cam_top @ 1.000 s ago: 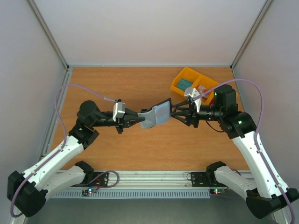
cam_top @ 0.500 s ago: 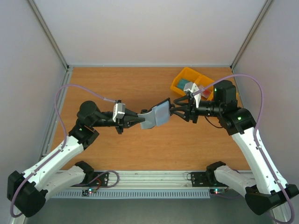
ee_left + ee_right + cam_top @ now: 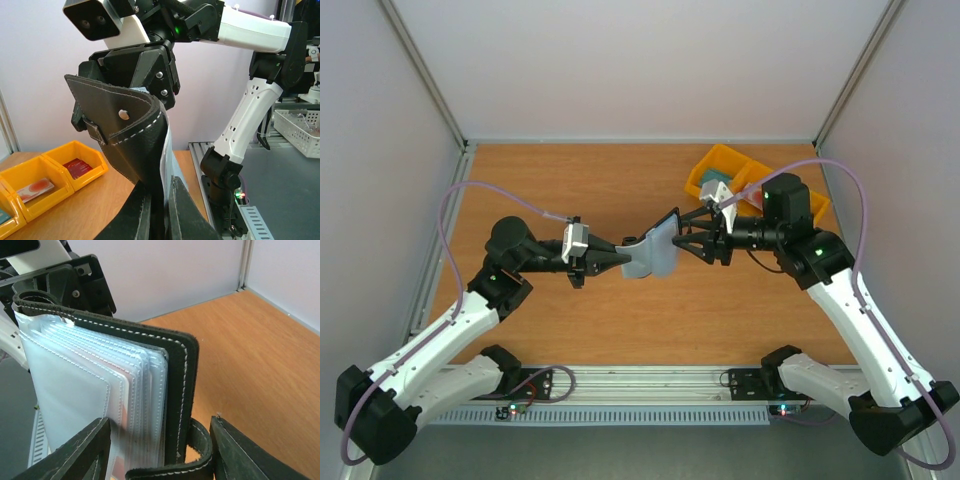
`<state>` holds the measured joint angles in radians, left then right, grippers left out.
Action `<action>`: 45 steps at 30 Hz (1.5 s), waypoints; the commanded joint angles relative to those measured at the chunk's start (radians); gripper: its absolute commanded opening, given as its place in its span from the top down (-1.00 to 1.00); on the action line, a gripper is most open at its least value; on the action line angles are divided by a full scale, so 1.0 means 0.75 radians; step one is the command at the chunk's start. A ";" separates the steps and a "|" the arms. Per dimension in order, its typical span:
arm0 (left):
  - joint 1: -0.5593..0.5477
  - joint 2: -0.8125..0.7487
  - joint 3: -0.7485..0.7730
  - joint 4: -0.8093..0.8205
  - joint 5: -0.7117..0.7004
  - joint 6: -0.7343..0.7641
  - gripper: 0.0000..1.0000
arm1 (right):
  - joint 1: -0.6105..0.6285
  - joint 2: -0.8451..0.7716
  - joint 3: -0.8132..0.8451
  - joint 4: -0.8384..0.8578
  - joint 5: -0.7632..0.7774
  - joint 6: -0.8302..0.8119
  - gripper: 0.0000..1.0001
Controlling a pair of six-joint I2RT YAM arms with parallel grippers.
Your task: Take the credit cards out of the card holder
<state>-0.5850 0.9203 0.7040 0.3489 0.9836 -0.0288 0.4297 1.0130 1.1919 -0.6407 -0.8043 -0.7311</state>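
Card holder between both pincers
Clamped at 9 o'clock by left pincer; right pincer, wide, straddles its 3 o'clock edge, closer than before; it now tips steeper.

card holder: bottom cut off | sleeves: contents unreadable (hazy plastic) | yellow tray: left end cropped

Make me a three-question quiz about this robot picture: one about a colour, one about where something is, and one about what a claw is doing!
1. What colour is the tray? A yellow; B green; C blue.
2. Where is the card holder? A flat on the table; B in the tray; C up in the air.
3. The left gripper is: A wide open; B shut on the card holder; C out of sight.
Answers: A, its walls are yellow; C, it hangs in mid-air; B, it pinches the holder's edge.
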 commanded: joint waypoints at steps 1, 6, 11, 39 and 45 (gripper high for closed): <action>-0.009 -0.014 -0.014 0.108 0.005 0.024 1.00 | 0.035 -0.006 -0.033 0.042 0.007 -0.007 -0.12; -0.013 -0.006 -0.016 0.127 0.009 0.022 1.00 | 0.090 0.016 -0.052 0.099 0.046 0.005 -0.16; -0.016 -0.007 -0.018 0.138 0.010 0.020 0.99 | 0.103 0.045 -0.068 0.169 -0.045 0.027 -0.39; -0.016 -0.076 0.001 0.052 0.123 0.274 1.00 | 0.039 -0.070 0.234 -0.473 -0.001 -0.407 -0.97; -0.017 -0.077 -0.005 0.064 0.117 0.249 0.99 | 0.039 -0.066 0.219 -0.462 0.004 -0.379 -0.97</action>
<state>-0.5915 0.8795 0.6971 0.3470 1.0657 0.1474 0.4644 0.9565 1.3495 -0.9489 -0.7761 -1.0023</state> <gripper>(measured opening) 0.065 0.986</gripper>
